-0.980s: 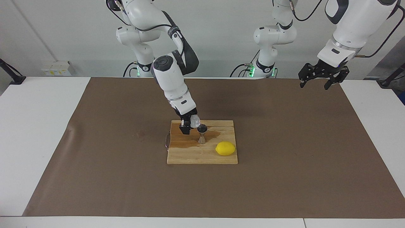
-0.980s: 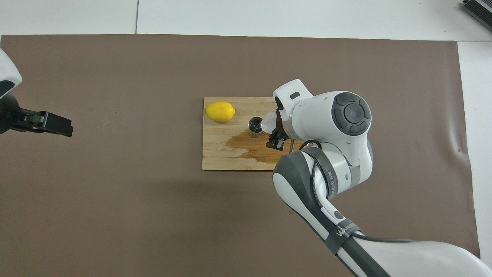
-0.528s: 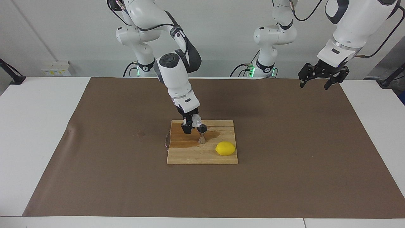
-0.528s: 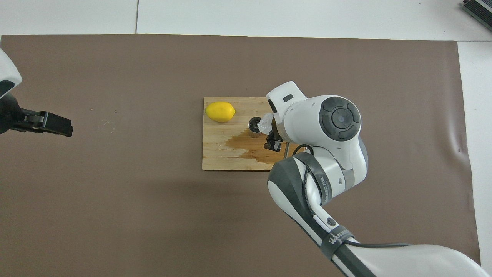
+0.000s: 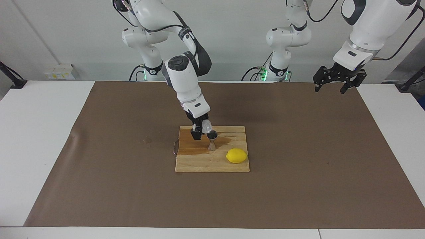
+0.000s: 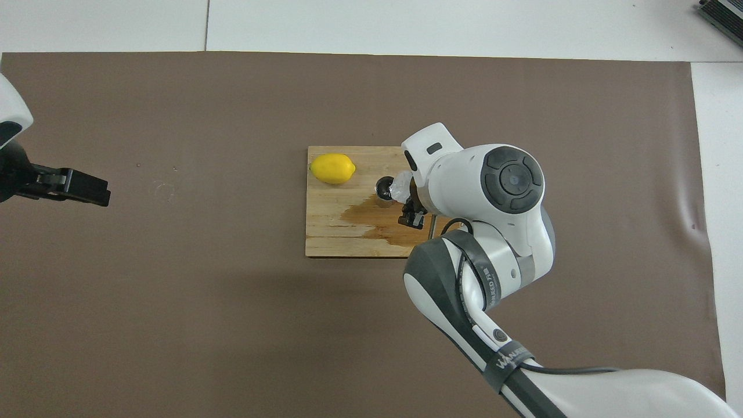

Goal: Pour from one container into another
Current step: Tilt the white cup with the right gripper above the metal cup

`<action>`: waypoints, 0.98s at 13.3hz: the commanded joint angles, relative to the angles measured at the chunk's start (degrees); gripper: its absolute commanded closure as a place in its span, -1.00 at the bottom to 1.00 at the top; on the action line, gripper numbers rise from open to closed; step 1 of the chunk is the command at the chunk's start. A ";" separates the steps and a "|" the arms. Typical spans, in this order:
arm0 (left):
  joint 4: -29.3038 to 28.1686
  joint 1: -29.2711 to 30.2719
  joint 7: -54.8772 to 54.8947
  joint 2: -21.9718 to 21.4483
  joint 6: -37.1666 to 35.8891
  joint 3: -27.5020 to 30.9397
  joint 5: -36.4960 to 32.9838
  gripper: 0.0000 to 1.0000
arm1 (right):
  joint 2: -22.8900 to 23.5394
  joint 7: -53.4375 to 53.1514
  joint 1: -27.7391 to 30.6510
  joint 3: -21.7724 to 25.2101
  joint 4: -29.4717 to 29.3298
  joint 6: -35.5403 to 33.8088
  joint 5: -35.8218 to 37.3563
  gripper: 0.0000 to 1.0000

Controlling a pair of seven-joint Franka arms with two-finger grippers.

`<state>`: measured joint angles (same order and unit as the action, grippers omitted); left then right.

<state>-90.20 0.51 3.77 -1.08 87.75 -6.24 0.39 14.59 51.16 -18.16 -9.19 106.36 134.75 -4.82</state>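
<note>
Two grippers show: the right gripper (image 5: 200,130) pinches the cup (image 5: 206,125) tipped over the jigger (image 5: 212,140), which stands on the board (image 5: 212,164) just beside its fingers. Both views show the jigger's mouth (dark inside). The left gripper (image 5: 333,83) waits, fingers spread, holding nothing.

From overhead, my own white right forearm (image 6: 493,191) covers one end of the pale wooden cutting board (image 6: 331,232) and most of the small crinkly whitish translucent cup (image 6: 400,186) I hold. The cup's inside is too small to read in either view. The shiny steel hourglass jigger (image 6: 383,188) shows only its dark mouth from overhead. My left arm (image 6: 11,151) is cut off by the frame edge.
</note>
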 commanded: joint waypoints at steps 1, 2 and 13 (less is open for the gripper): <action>-1.11 0.72 0.62 -1.38 -0.56 -0.18 0.84 -1.00 | -0.70 -1.76 0.14 -0.12 -0.19 -0.98 2.10 0.88; -1.11 0.72 0.62 -1.38 -0.56 -0.18 0.84 -1.00 | -0.70 -1.76 0.05 -0.12 -0.19 -1.07 2.19 0.88; -1.11 0.72 0.62 -1.38 -0.56 -0.18 0.84 -1.00 | -0.61 -2.20 -0.04 -0.12 -0.19 -0.36 4.65 0.89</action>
<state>-90.20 0.51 3.77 -1.08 87.74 -6.24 0.39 14.59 51.13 -18.17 -9.19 106.26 134.77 -2.22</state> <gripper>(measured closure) 0.000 0.793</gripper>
